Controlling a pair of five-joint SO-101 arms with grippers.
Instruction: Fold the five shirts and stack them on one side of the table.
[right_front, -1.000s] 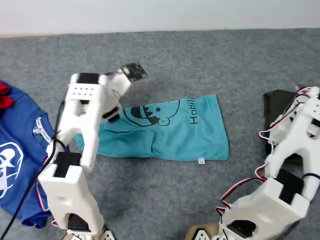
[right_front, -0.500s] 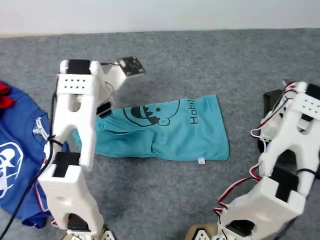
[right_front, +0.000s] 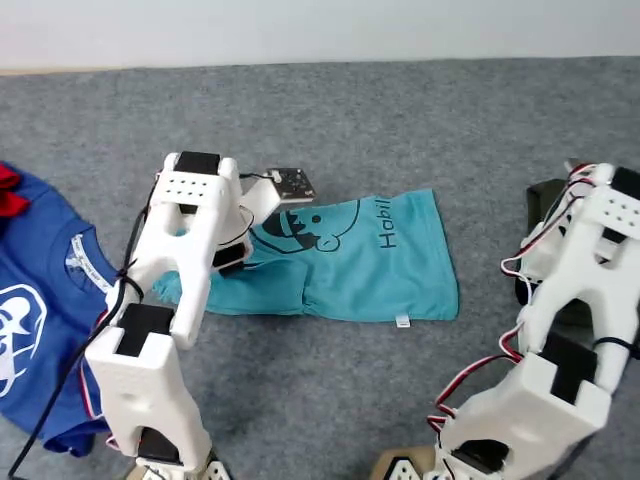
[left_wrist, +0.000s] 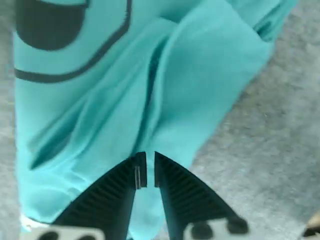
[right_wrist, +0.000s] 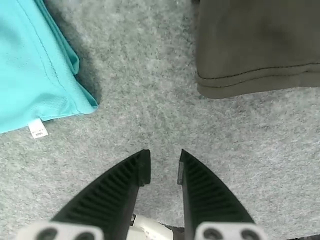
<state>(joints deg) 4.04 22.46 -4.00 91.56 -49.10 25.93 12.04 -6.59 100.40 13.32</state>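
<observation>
A short word in dark lettering (right_front: 385, 225) runs sideways across the teal shirt (right_front: 350, 260) toward its right end, beside a dark round drawing (right_front: 300, 228). On that shirt's near edge sits a small white tag (right_front: 402, 321) – its print too small to read. At the left, the blue shirt (right_front: 40, 300) carries a white neck label (right_front: 82, 258) – likewise unreadable.
</observation>
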